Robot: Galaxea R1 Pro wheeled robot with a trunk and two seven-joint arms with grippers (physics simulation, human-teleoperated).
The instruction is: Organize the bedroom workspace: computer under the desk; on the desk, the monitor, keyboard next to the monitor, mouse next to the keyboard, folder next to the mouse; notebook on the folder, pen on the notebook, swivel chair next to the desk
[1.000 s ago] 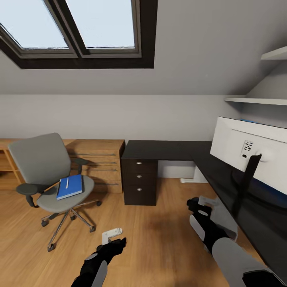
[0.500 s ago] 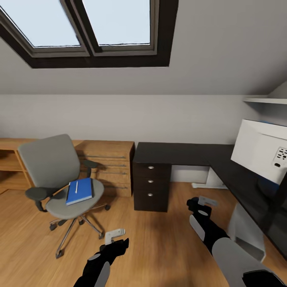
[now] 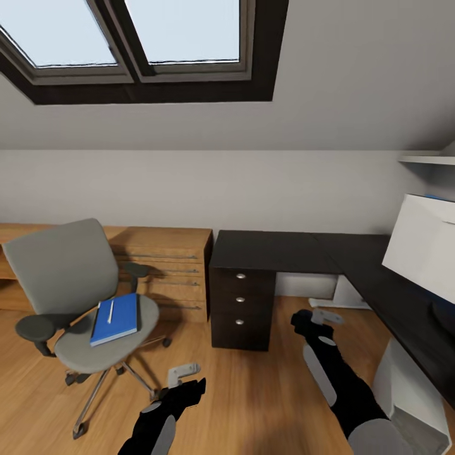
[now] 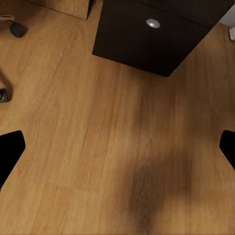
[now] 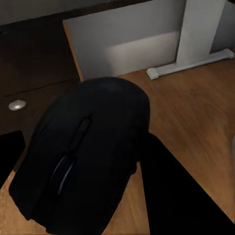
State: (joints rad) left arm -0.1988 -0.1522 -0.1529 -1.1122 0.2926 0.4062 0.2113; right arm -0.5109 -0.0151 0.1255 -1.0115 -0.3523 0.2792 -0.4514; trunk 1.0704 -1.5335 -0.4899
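My right gripper (image 3: 318, 319) hangs above the floor in front of the desk (image 3: 284, 250), shut on the small black mouse (image 5: 81, 166). My left gripper (image 3: 181, 373) is open over bare wood floor, its fingertips wide apart in the left wrist view (image 4: 117, 147). The grey swivel chair (image 3: 69, 272) stands at the left, apart from the desk. On its seat lies the blue folder (image 3: 120, 322) with the white pen (image 3: 111, 311) on top. The monitor (image 3: 422, 253) stands on the desk at the right, white back toward me. Keyboard and notebook are out of view; the computer stands under the desk at the right.
A dark three-drawer unit (image 3: 242, 308) carries the desk's left end. A light wooden dresser (image 3: 167, 268) stands behind the chair against the wall. White desk legs and the white computer (image 3: 407, 385) stand under the right wing. Skylights sit in the sloped ceiling.
The whole view has shifted, so the camera moved: chair and drawer unit look nearer, the monitor lies further right. The left arm keeps its pose, the right reaches further forward and the mouse stays gripped.
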